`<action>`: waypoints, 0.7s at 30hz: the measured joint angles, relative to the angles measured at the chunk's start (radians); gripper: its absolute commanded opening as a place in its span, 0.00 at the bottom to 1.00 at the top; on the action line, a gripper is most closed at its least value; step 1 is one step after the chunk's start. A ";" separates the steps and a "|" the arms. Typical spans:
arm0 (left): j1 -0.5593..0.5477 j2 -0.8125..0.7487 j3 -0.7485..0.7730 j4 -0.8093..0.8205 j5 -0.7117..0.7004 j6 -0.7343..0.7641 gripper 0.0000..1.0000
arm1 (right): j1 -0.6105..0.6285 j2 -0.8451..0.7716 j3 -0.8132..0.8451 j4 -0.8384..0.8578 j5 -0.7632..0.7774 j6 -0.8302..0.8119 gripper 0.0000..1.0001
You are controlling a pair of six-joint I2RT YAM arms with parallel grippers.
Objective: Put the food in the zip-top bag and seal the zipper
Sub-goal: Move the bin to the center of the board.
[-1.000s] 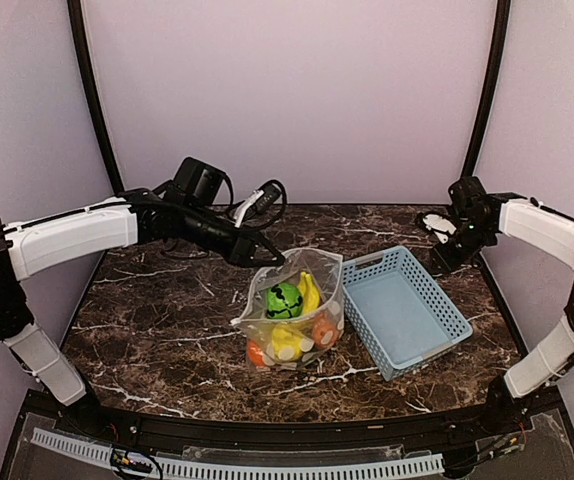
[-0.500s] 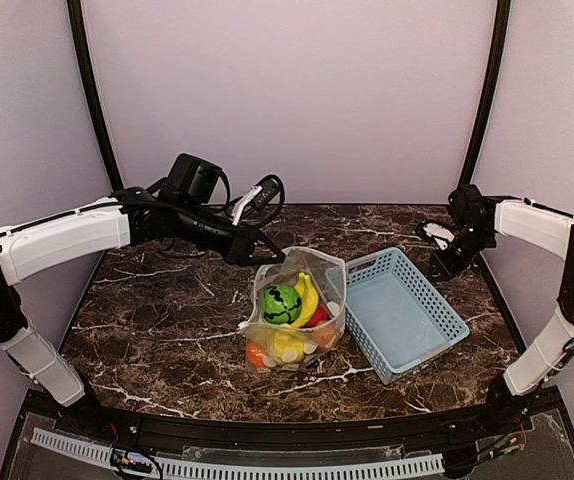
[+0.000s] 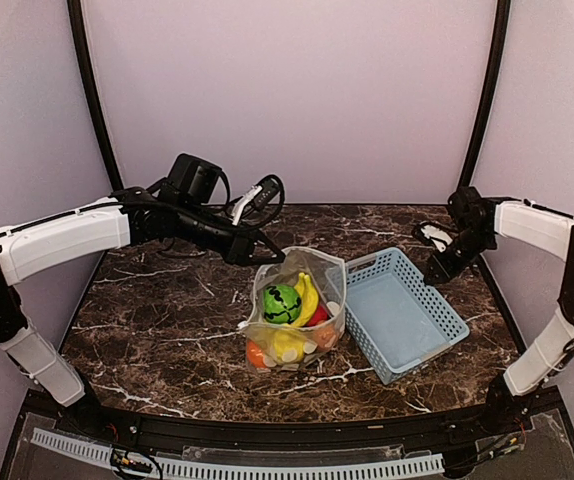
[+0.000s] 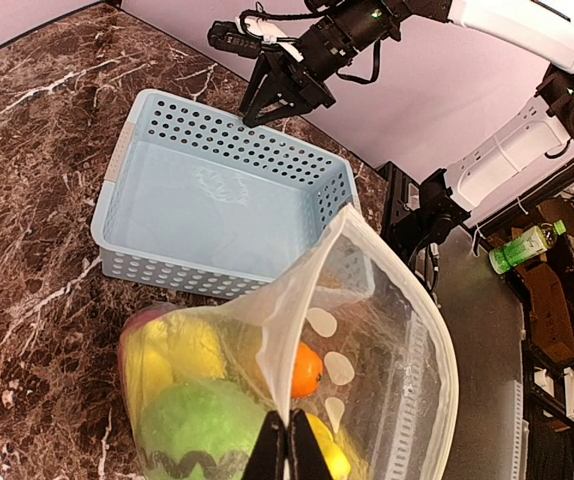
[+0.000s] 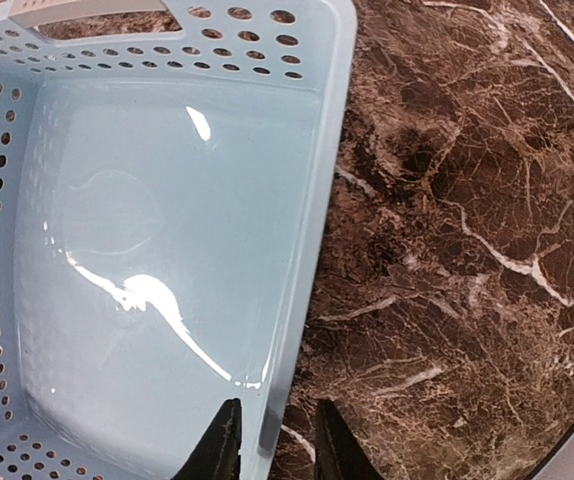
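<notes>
The clear zip-top bag (image 3: pixel 297 300) with white dots stands on the table, its mouth open. Inside is the food: a green ball (image 3: pixel 282 300), yellow bananas (image 3: pixel 309 292), a red piece (image 3: pixel 319 316) and an orange ball (image 3: pixel 257 353). My left gripper (image 3: pixel 272 258) is shut on the bag's mouth edge at the far left. In the left wrist view the left gripper (image 4: pixel 289 445) pinches that edge (image 4: pixel 292 310), with the green piece (image 4: pixel 192 425) and orange ball (image 4: pixel 305 370) behind the plastic. My right gripper (image 3: pixel 435 270) is open, its fingers (image 5: pixel 223 445) on either side of the basket's rim.
The light-blue slotted basket (image 3: pixel 437 292) sits right of the bag, touching it, and has nothing in it (image 5: pixel 167 250). It also shows in the left wrist view (image 4: pixel 207 200). Curved black frame posts stand at the back corners. Dark marble table (image 3: pixel 147 320) lies left of the bag.
My left gripper rose slightly with the bag's edge, so the bag stands more upright. My right gripper moved down and left to the basket's far right rim.
</notes>
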 measured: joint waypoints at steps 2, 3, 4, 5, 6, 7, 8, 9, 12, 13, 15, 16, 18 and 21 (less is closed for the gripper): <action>0.000 0.000 0.000 0.000 0.000 0.000 0.01 | 0.000 0.008 0.000 0.002 -0.003 0.001 0.16; 0.000 0.000 0.000 0.000 0.000 0.000 0.01 | 0.000 0.011 0.000 0.003 -0.007 -0.003 0.16; 0.000 0.000 0.000 0.000 0.000 0.000 0.01 | 0.000 0.016 0.000 0.002 -0.010 0.000 0.16; 0.000 0.000 0.000 0.000 -0.001 0.000 0.01 | 0.000 0.021 0.000 0.002 -0.013 0.000 0.16; -0.001 0.000 0.000 0.000 -0.001 0.000 0.01 | 0.000 0.028 0.000 0.002 -0.016 0.000 0.16; -0.001 0.000 0.000 0.000 -0.003 0.000 0.01 | 0.000 0.036 0.000 0.002 -0.018 0.000 0.16; -0.001 0.000 0.000 0.000 -0.004 0.000 0.01 | 0.000 0.045 0.000 0.002 -0.019 0.000 0.16; -0.001 0.000 0.000 0.000 -0.005 0.000 0.01 | 0.000 0.053 0.002 0.002 -0.019 0.001 0.15; -0.001 0.000 0.000 0.000 -0.007 0.000 0.01 | 0.000 0.083 0.010 0.001 -0.012 0.009 0.11; -0.001 0.000 0.000 0.000 -0.007 0.000 0.01 | 0.000 0.091 0.015 0.000 -0.008 0.013 0.10; -0.001 0.000 0.000 0.000 -0.007 0.000 0.01 | 0.000 0.102 0.031 -0.003 0.002 0.026 0.08; -0.001 0.000 0.000 0.000 -0.007 0.000 0.01 | -0.001 0.108 0.043 -0.005 0.009 0.031 0.07; -0.001 0.000 0.000 0.000 -0.007 0.000 0.01 | -0.008 0.120 0.074 -0.008 0.016 0.040 0.05; -0.001 0.000 0.000 0.000 -0.008 0.000 0.01 | -0.036 0.145 0.131 -0.016 0.021 0.054 0.03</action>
